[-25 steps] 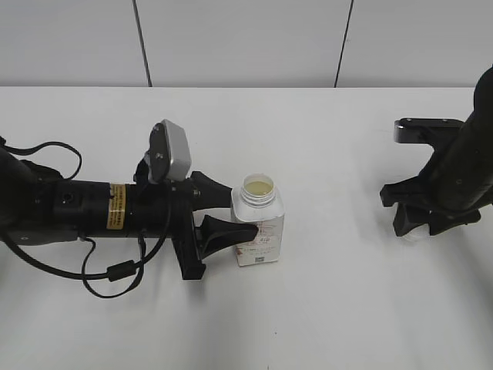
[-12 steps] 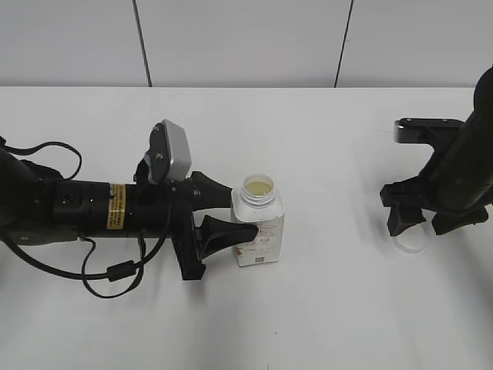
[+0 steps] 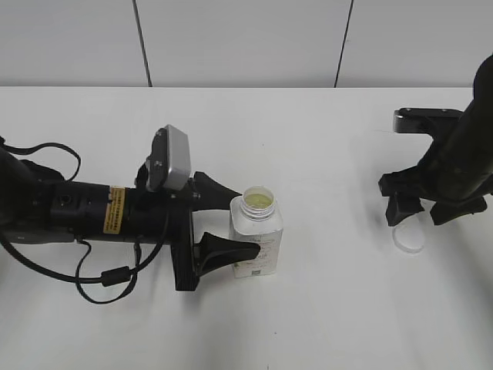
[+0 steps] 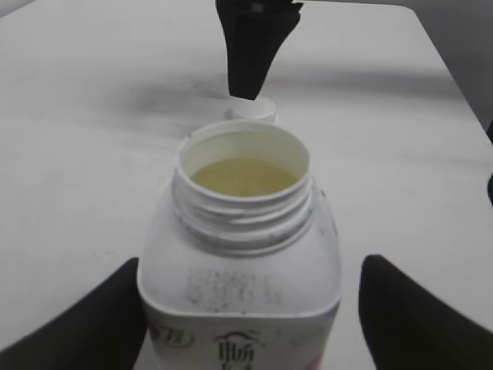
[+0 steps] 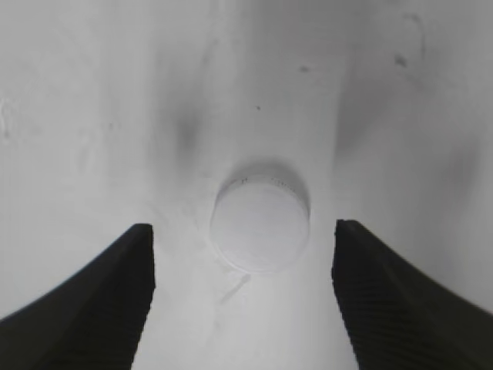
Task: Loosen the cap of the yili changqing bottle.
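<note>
My right tool [image 5: 243, 297] hangs wide above the cap [image 5: 260, 225] lying on the tabletop [image 3: 331, 308], so I'd lift straight up (left tool [image 3: 231, 222], spread, flanks the open bottle [image 3: 256, 243]).

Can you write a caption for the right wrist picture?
Open right gripper above the white cap lying on the table.

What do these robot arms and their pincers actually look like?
Both are black. The left arm is a thick tube with a yellow warning sticker, loose black cables and a grey camera box near its wrist. Each gripper, left and right, ends in two tapering black fingers.
</note>
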You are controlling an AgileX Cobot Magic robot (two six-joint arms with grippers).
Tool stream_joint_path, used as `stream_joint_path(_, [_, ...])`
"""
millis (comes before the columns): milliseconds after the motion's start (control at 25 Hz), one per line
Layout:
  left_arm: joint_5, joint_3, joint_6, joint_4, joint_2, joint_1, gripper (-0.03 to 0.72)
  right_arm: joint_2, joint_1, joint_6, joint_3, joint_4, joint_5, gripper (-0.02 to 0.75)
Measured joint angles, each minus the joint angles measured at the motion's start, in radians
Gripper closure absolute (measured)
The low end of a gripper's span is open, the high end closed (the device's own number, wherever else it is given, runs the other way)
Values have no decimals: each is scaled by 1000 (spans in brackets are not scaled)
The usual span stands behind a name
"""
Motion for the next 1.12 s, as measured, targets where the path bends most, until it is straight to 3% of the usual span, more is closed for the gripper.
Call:
stream_joint_path(280, [-7, 0, 0, 91, -3, 64, 167, 0, 0, -2, -32, 0, 28, 174])
stream_joint_path(640, [50, 1, -111, 342, -45, 191, 165, -30, 0, -7, -35, -6, 31, 174])
stream_joint_path(1120, [250, 2, -175, 350, -248, 303, 189, -76, 0, -11, -36, -33, 31, 174])
